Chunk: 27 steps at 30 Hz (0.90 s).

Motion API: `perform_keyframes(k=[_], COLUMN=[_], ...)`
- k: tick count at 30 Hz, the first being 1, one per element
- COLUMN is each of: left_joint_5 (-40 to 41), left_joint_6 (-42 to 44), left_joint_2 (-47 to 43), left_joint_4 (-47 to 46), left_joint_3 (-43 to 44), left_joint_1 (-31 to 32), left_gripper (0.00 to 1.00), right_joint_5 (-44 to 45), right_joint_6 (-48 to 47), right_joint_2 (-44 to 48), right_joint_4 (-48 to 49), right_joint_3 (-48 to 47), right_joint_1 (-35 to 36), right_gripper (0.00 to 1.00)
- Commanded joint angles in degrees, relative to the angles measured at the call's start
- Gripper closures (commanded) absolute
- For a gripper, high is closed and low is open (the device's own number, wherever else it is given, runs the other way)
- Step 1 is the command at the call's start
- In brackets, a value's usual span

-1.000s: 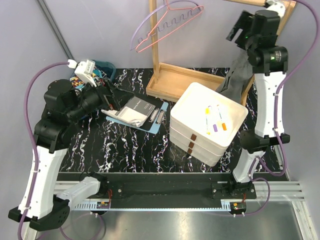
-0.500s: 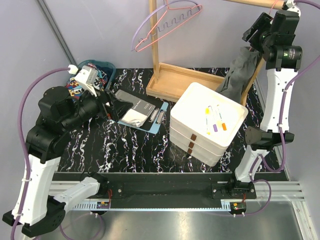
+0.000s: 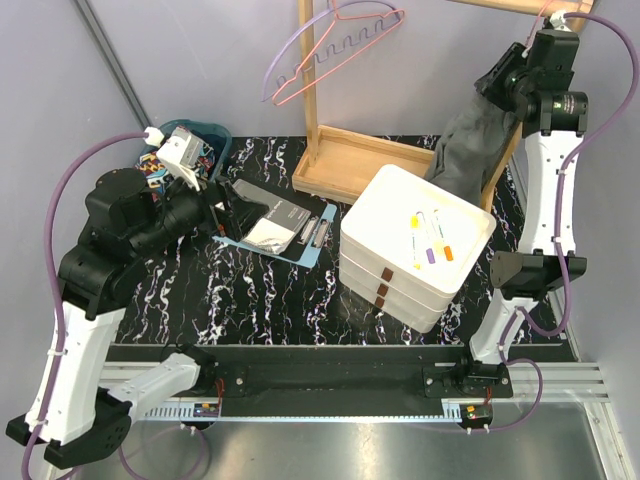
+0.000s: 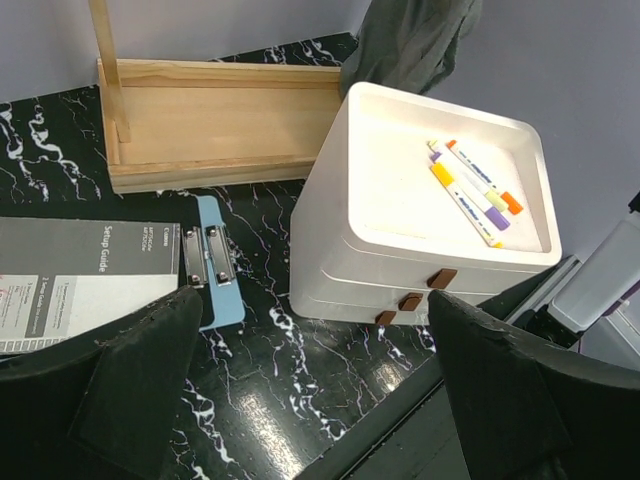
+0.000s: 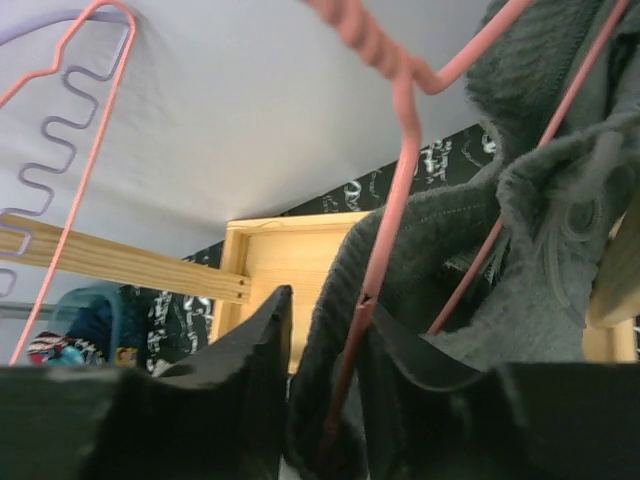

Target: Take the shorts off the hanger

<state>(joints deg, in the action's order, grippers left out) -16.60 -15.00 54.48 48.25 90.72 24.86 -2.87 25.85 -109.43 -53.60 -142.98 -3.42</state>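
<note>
The grey shorts (image 3: 468, 140) hang on a pink wire hanger (image 5: 400, 170) from the right end of the wooden rack, drooping behind the white trays. My right gripper (image 3: 500, 85) is up at their top edge. In the right wrist view its jaws (image 5: 335, 400) are pressed on a fold of the grey shorts (image 5: 440, 240), with the hanger wire running between them. Multicolour shorts (image 3: 150, 168) lie in the blue basket (image 3: 208, 132) at the far left. My left gripper (image 3: 228, 205) hovers open over the table (image 4: 310, 390), holding nothing.
The wooden rack's base (image 3: 370, 160) sits at the back centre, with empty pink and purple hangers (image 3: 340, 45) on its left post. Stacked white trays (image 3: 400, 270) holding several markers (image 3: 430, 240) fill the centre right. A blue clipboard with a booklet (image 3: 275, 225) lies left of them.
My right gripper has moved down to the top of the grey shorts, and its jaws have narrowed onto the cloth. The left arm shifted slightly and stays open.
</note>
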Motion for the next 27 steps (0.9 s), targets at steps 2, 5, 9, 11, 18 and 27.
perform_keyframes(k=[2, 5, 9, 11, 18, 27], left_joint_5=[1.3, 1.4, 1.2, 1.0, 0.3, 0.2], left_joint_6=[0.9, 0.7, 0.2, -0.1, -1.1, -1.4], left_joint_2=[-0.2, 0.0, 0.6, 0.9, 1.2, 0.7], left_joint_4=[-0.3, -0.3, -0.3, -0.3, -0.4, 0.4], left_joint_3=[1.3, 1.4, 1.7, 1.7, 1.9, 2.4], left_joint_1=[0.3, 0.3, 0.4, 0.3, 0.4, 0.4], left_gripper=[0.01, 0.01, 0.01, 0.01, 0.01, 0.01], right_joint_5=[-6.8, -10.6, -12.7, -12.0, -7.2, 0.7], right_joint_6=[4.3, 8.0, 12.8, 14.0, 23.1, 31.8], right_joint_2=[-0.8, -1.5, -3.3, -4.4, -6.0, -8.4], right_joint_4=[6.9, 9.5, 12.1, 12.8, 18.9, 25.3], right_joint_3=[-2.0, -2.6, -6.0, -8.8, -10.1, -10.5], right_joint_1=[0.0, 0.0, 1.7, 3.6, 11.7, 21.8], right_gripper=[0.74, 0.91, 0.99, 1.0, 1.0, 1.0])
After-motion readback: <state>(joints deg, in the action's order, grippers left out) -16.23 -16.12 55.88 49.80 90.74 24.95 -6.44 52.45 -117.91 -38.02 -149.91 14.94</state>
